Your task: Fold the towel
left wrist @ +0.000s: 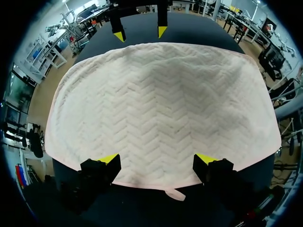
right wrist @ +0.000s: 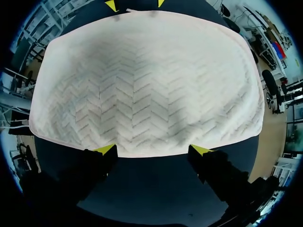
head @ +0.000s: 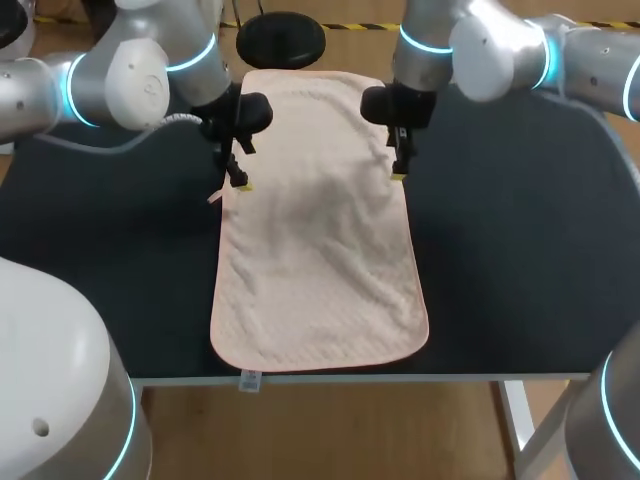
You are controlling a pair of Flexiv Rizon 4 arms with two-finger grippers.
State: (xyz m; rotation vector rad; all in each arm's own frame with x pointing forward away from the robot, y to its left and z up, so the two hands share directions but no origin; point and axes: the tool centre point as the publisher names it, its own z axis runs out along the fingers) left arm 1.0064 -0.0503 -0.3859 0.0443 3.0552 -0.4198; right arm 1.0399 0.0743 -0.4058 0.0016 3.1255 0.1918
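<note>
A pale pink towel with a zigzag weave lies spread flat along the middle of the dark table, its short end at the front edge. My left gripper hangs open over the towel's left long edge, its yellow tips straddling the hem beside a small loop tag. My right gripper hangs open over the opposite long edge, directly across. In the left wrist view the towel fills the space ahead, with the other gripper at its far edge. Nothing is held.
The dark table top extends bare on both sides of the towel. A label hangs at the table's front edge. A black round stool seat stands just behind the table's far edge.
</note>
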